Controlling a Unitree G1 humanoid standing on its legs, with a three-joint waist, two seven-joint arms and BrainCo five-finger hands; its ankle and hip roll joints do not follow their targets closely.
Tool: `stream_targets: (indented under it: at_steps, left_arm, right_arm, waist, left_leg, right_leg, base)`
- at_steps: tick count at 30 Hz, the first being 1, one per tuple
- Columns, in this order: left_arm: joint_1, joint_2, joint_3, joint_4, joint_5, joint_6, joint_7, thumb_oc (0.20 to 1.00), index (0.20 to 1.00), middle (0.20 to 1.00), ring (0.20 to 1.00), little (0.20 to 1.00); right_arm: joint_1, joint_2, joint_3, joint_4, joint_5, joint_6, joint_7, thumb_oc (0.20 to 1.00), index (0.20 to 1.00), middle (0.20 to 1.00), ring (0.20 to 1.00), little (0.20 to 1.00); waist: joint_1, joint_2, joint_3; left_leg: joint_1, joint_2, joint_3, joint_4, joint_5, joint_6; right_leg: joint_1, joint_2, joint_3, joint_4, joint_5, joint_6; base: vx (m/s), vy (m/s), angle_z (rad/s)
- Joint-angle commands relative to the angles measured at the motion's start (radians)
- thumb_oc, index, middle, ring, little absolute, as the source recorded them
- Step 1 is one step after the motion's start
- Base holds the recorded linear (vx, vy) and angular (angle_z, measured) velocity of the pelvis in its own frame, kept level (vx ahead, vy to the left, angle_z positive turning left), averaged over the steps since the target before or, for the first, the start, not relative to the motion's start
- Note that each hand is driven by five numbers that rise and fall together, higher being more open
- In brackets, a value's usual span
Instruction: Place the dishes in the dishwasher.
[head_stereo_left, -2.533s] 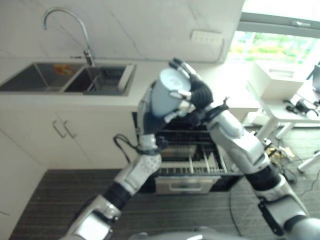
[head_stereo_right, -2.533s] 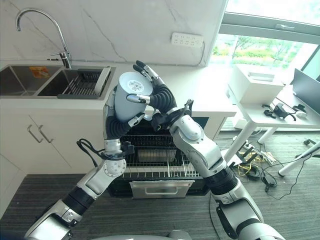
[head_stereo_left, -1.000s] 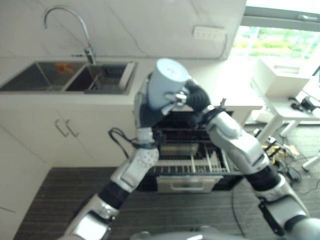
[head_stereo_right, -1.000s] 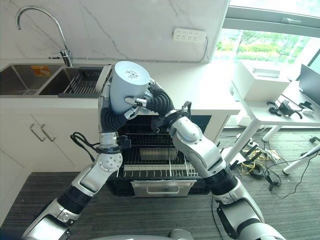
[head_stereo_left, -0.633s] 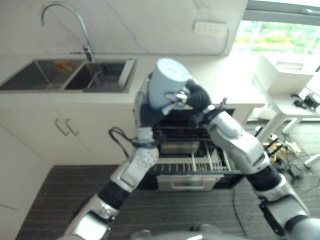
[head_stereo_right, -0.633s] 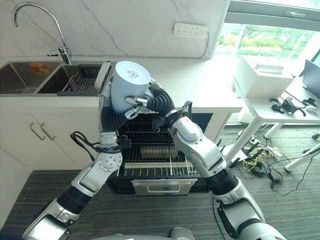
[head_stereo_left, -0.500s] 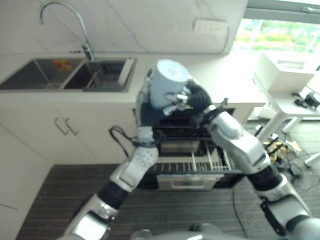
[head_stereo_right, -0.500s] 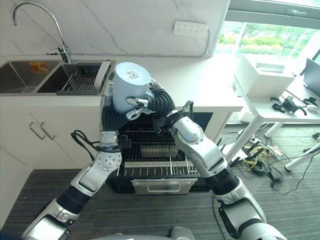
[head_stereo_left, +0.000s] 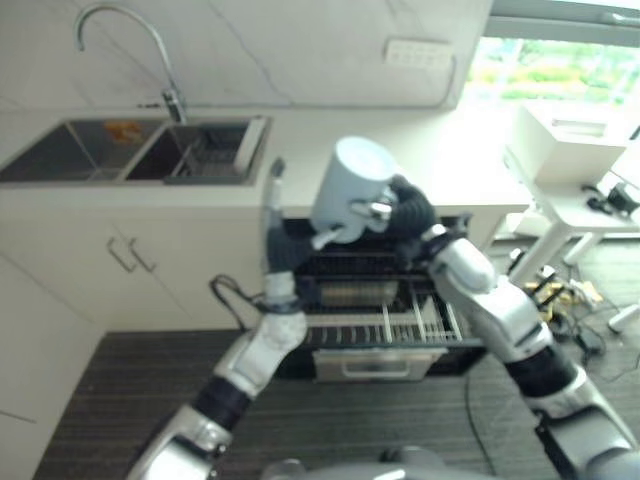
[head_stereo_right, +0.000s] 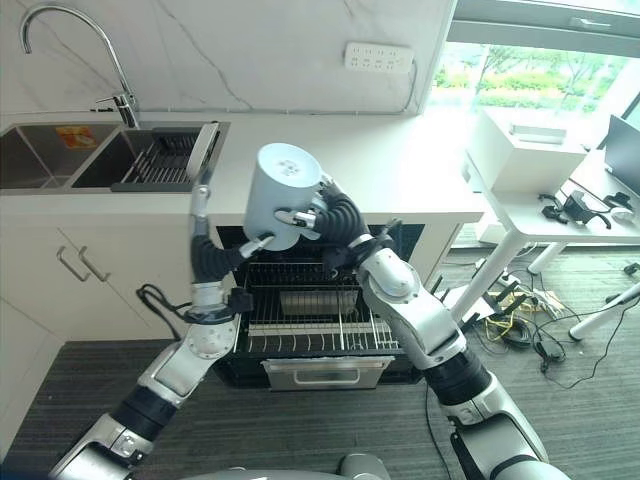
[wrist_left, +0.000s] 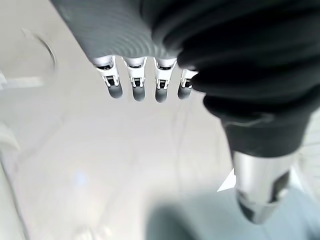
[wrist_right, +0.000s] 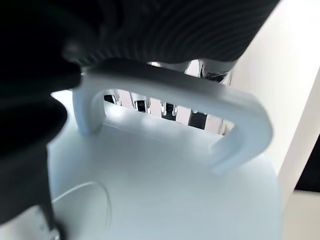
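Right wrist view: showed the pale blue mug from very close, handle arched across with the right hand around the mug's body — fingers behind its far side, thumb in view at the left edge. Left wrist view: showed the left hand holding nothing, fingers straight and side by side, pointed at pale wall.

From the right eye view: mug held base-up above the open dishwasher, at about 12 o'clock from the pulled-out rack; left hand raised at the mug's 9 o'clock, its thumb tip still at the mug's lower edge.

Judged risks — a one-handed hold around the mug's body could let the mug swing or slip on the way down; a tilted mug could catch the rack's wires or the counter edge above the opening.

Head views gave the mug's height over the rack; wrist views gave only the grip.
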Motion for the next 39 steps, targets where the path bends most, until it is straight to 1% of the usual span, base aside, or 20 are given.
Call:
stream_targets:
  at_steps: [1, 4, 8, 10, 11, 12, 14, 15, 16, 17, 22, 25, 27, 29, 31, 32, 33, 36, 38, 39]
  left_arm:
    - [-0.030, 0.043, 0.018, -0.052, -0.081, -0.093, 0.001, 1.000, 1.000, 1.000, 1.000, 1.000]
    - [0.019, 0.036, 0.073, -0.061, -0.172, -0.134, -0.078, 1.000, 1.000, 1.000, 1.000, 1.000]
    - [0.073, 0.038, 0.123, -0.071, -0.341, -0.101, -0.236, 1.000, 1.000, 1.000, 1.000, 1.000]
    - [0.084, 0.038, 0.135, -0.079, -0.380, -0.086, -0.282, 1.000, 1.000, 1.000, 1.000, 1.000]
    - [0.067, 0.042, 0.130, -0.083, -0.426, -0.058, -0.337, 1.000, 1.000, 1.000, 1.000, 1.000]
    - [0.057, 0.043, 0.127, -0.081, -0.434, -0.052, -0.350, 1.000, 1.000, 1.000, 1.000, 1.000]
    - [-0.035, 0.055, 0.091, -0.062, -0.457, -0.025, -0.386, 1.000, 1.000, 1.000, 1.000, 1.000]
    - [-0.064, 0.059, 0.084, -0.055, -0.477, -0.007, -0.417, 1.000, 1.000, 1.000, 1.000, 1.000]
    - [-0.102, 0.066, 0.074, -0.056, -0.532, 0.042, -0.470, 1.000, 1.000, 1.000, 1.000, 1.000]
    - [-0.114, 0.072, 0.068, -0.064, -0.571, 0.056, -0.489, 1.000, 1.000, 1.000, 1.000, 1.000]
    - [-0.126, 0.091, 0.034, -0.060, -0.597, 0.141, -0.618, 1.000, 1.000, 1.000, 1.000, 1.000]
    - [-0.122, 0.123, 0.022, -0.040, -0.620, 0.222, -0.682, 1.000, 1.000, 1.000, 1.000, 1.000]
    - [-0.110, 0.122, 0.022, -0.036, -0.683, 0.281, -0.733, 1.000, 1.000, 1.000, 1.000, 1.000]
    - [-0.107, 0.115, 0.017, -0.025, -0.673, 0.304, -0.752, 1.000, 1.000, 1.000, 1.000, 1.000]
    - [-0.115, 0.119, 0.001, -0.002, -0.585, 0.354, -0.789, 1.000, 1.000, 1.000, 1.000, 1.000]
    - [-0.129, 0.144, -0.019, 0.024, -0.542, 0.424, -0.797, 1.000, 1.000, 1.000, 1.000, 1.000]
    - [-0.142, 0.171, -0.040, 0.077, -0.563, 0.501, -0.809, 1.000, 1.000, 1.000, 1.000, 1.000]
    - [-0.161, 0.170, -0.082, 0.197, -0.526, 0.675, -0.865, 1.000, 1.000, 1.000, 1.000, 1.000]
    - [-0.167, 0.157, -0.107, 0.255, -0.531, 0.732, -0.883, 1.000, 1.000, 1.000, 1.000, 1.000]
    - [-0.166, 0.127, -0.116, 0.313, -0.482, 0.768, -0.907, 1.000, 1.000, 1.000, 1.000, 1.000]
  right_arm:
    - [-0.009, 0.004, -0.091, -0.036, -0.016, -0.109, -0.014, 0.200, 0.200, 0.200, 0.200, 0.200]
    - [0.044, -0.002, -0.125, -0.020, -0.028, -0.129, -0.017, 0.200, 0.200, 0.200, 0.200, 0.200]
    - [0.133, -0.020, -0.177, -0.008, -0.015, -0.153, -0.016, 0.200, 0.200, 0.200, 0.200, 0.200]
    - [0.165, -0.016, -0.193, -0.001, -0.018, -0.159, -0.026, 0.200, 0.200, 0.200, 0.200, 0.200]
    - [0.167, -0.015, -0.197, 0.016, -0.020, -0.176, -0.049, 0.200, 0.200, 0.200, 0.200, 0.200]
    - [0.160, -0.015, -0.196, 0.023, -0.024, -0.183, -0.053, 0.200, 0.200, 0.200, 0.200, 0.200]
    - [0.085, -0.011, -0.188, 0.092, -0.030, -0.218, -0.074, 0.200, 0.200, 0.200, 0.200, 0.200]
    - [0.060, -0.010, -0.187, 0.109, -0.034, -0.224, -0.076, 0.200, 0.200, 0.200, 0.200, 0.200]
    - [0.030, -0.018, -0.185, 0.120, -0.032, -0.225, -0.076, 0.200, 0.200, 0.200, 0.200, 0.200]
    - [0.023, -0.029, -0.186, 0.117, -0.029, -0.221, -0.075, 0.200, 0.200, 0.200, 0.200, 0.200]
    - [0.040, -0.060, -0.182, 0.147, -0.019, -0.254, -0.064, 0.200, 0.200, 0.200, 0.200, 0.200]
    - [0.071, -0.078, -0.200, 0.139, -0.014, -0.262, -0.063, 0.200, 0.200, 0.200, 0.200, 0.200]
    - [0.093, -0.089, -0.215, 0.129, -0.015, -0.258, -0.056, 0.200, 0.200, 0.200, 0.200, 0.200]
    - [0.098, -0.088, -0.220, 0.130, -0.022, -0.254, -0.050, 0.200, 0.200, 0.200, 0.200, 0.200]
    - [0.092, -0.087, -0.222, 0.142, -0.022, -0.246, -0.044, 0.200, 0.200, 0.200, 0.200, 0.200]
    - [0.084, -0.091, -0.218, 0.152, -0.018, -0.240, -0.042, 0.200, 0.200, 0.200, 0.200, 0.200]
    - [0.078, -0.100, -0.208, 0.153, -0.009, -0.232, -0.041, 0.200, 0.200, 0.200, 0.200, 0.200]
    - [0.078, -0.108, -0.199, 0.151, -0.006, -0.213, -0.022, 0.200, 0.200, 0.200, 0.200, 0.200]
    - [0.075, -0.114, -0.196, 0.147, -0.002, -0.199, -0.016, 0.200, 0.200, 0.200, 0.200, 0.200]
    - [0.083, -0.114, -0.197, 0.139, -0.002, -0.184, -0.004, 0.200, 0.200, 0.200, 0.200, 0.200]
  waist:
    - [0.020, -0.014, -0.013]
    - [0.021, -0.011, -0.011]
    - [0.018, -0.006, -0.003]
    - [0.016, -0.001, 0.006]
    - [0.011, 0.005, 0.036]
    - [0.011, 0.006, 0.044]
    - [0.006, 0.016, 0.108]
    - [0.003, 0.019, 0.129]
    - [-0.004, 0.024, 0.170]
    - [-0.009, 0.025, 0.191]
    - [-0.027, 0.033, 0.240]
    - [-0.033, 0.034, 0.232]
    - [-0.039, 0.039, 0.223]
    - [-0.043, 0.043, 0.219]
    - [-0.046, 0.048, 0.215]
    - [-0.048, 0.052, 0.212]
    - [-0.052, 0.057, 0.207]
    - [-0.068, 0.066, 0.198]
    - [-0.076, 0.071, 0.195]
    - [-0.084, 0.074, 0.187]
  left_leg:
    - [-0.021, 0.044, 0.000, 0.088, -0.117, -0.020]
    - [-0.021, 0.045, -0.001, 0.088, -0.114, -0.021]
    - [-0.023, 0.047, -0.001, 0.088, -0.111, -0.020]
    - [-0.027, 0.048, -0.001, 0.088, -0.108, -0.020]
    - [-0.050, 0.054, -0.004, 0.088, -0.094, -0.023]
    - [-0.059, 0.055, -0.006, 0.088, -0.090, -0.024]
    - [-0.126, 0.057, -0.018, 0.088, -0.063, -0.026]
    - [-0.147, 0.056, -0.022, 0.088, -0.054, -0.026]
    - [-0.176, 0.053, -0.027, 0.088, -0.041, -0.026]
    - [-0.188, 0.051, -0.029, 0.088, -0.034, -0.026]
    - [-0.201, 0.054, -0.027, 0.088, -0.026, -0.033]
    - [-0.192, 0.054, -0.024, 0.088, -0.035, -0.034]
    - [-0.184, 0.057, -0.019, 0.088, -0.036, -0.036]
    - [-0.177, 0.060, -0.014, 0.088, -0.036, -0.037]
    - [-0.169, 0.062, -0.007, 0.088, -0.039, -0.037]
    - [-0.166, 0.064, -0.003, 0.088, -0.038, -0.039]
    - [-0.161, 0.065, 0.001, 0.088, -0.039, -0.040]
    - [-0.147, 0.065, 0.011, 0.088, -0.042, -0.038]
    - [-0.145, 0.061, 0.005, 0.088, -0.042, -0.037]
    - [-0.136, 0.060, 0.006, 0.088, -0.045, -0.035]
  right_leg:
    - [0.056, -0.041, -0.029, -0.048, -0.008, 0.059]
    - [0.057, -0.040, -0.031, -0.048, -0.008, 0.057]
    - [0.056, -0.041, -0.032, -0.048, -0.008, 0.056]
    - [0.052, -0.040, -0.031, -0.048, -0.007, 0.056]
    - [0.030, -0.041, -0.026, -0.048, 0.000, 0.056]
    - [0.021, -0.041, -0.024, -0.048, 0.002, 0.055]
    - [-0.043, -0.036, -0.010, -0.048, 0.021, 0.052]
    - [-0.062, -0.034, -0.004, -0.048, 0.027, 0.051]
    - [-0.088, -0.028, 0.009, -0.048, 0.034, 0.050]
    - [-0.100, -0.025, 0.016, -0.048, 0.039, 0.049]
    - [-0.117, -0.022, 0.022, -0.048, 0.041, 0.053]
    - [-0.108, -0.016, 0.021, -0.048, 0.032, 0.058]
    - [-0.101, -0.016, 0.018, -0.048, 0.029, 0.059]
    - [-0.096, -0.019, 0.015, -0.048, 0.027, 0.059]
    - [-0.090, -0.023, 0.013, -0.048, 0.025, 0.061]
    - [-0.087, -0.025, 0.012, -0.048, 0.025, 0.063]
    - [-0.084, -0.024, 0.012, -0.048, 0.023, 0.064]
    - [-0.074, -0.021, 0.015, -0.048, 0.017, 0.065]
    - [-0.070, -0.014, 0.027, -0.048, 0.015, 0.064]
    - [-0.061, -0.008, 0.034, -0.048, 0.009, 0.063]
  base:
    - [0.00, 0.000, 0.00]
    - [0.00, 0.000, 0.00]
    - [0.00, 0.000, 0.00]
    - [-0.04, -0.025, 0.00]
    - [-0.15, -0.042, 0.01]
    - [-0.41, -0.043, 0.02]
    - [-0.47, -0.009, 0.04]
    - [-0.41, 0.008, 0.08]
    - [-0.37, 0.015, 0.08]
    - [-0.34, 0.030, 0.05]
    - [-0.09, 0.033, -0.05]
    - [0.03, 0.014, -0.07]
    - [0.06, 0.032, -0.02]
    - [0.05, 0.044, 0.03]
    - [0.04, 0.040, -0.01]
    - [0.04, 0.045, 0.00]
    - [0.05, 0.063, -0.01]
    - [0.05, 0.054, -0.03]
    - [0.07, 0.059, -0.07]
    - [0.11, 0.052, -0.06]
